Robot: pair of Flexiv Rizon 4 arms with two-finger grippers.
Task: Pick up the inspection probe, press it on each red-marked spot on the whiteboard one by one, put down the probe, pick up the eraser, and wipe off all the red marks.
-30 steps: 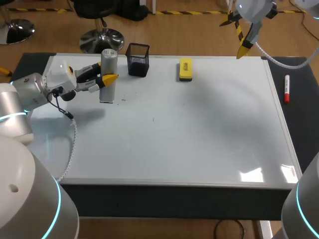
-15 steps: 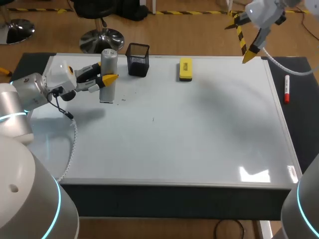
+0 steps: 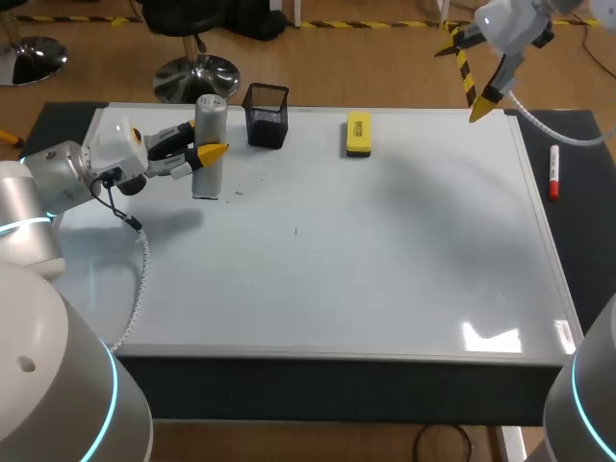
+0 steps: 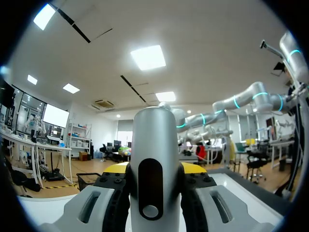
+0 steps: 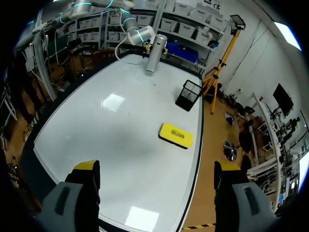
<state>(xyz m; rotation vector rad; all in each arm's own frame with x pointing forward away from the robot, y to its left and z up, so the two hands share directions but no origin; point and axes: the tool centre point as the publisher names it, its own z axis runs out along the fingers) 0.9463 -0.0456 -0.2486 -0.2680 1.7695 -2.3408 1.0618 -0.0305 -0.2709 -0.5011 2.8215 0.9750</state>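
at far left of the whiteboard [image 3: 385, 269], left tool [image 3: 198, 146] grips the probe [image 3: 210, 114]; right tool [image 3: 463, 81] open.

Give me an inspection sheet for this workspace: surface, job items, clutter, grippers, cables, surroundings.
Surface: flat white whiteboard, a few tiny dark specks, no red marks seen.
Job's things: silver cylindrical inspection probe upright near the far left corner; yellow rectangular eraser lying by the far edge, apart from both grippers.
Clutter: black mesh pen cup between probe and eraser; red-and-white marker on the table beyond the board's right edge.
Grippers: left gripper shut on the probe; right gripper open, empty, above the far right corner.
Cables: white ribbed hose and thin black cable on the left arm; white hose on the right arm.
Surroundings: dark table top around the board; wooden floor with chrome chair bases and yellow-black tape beyond.
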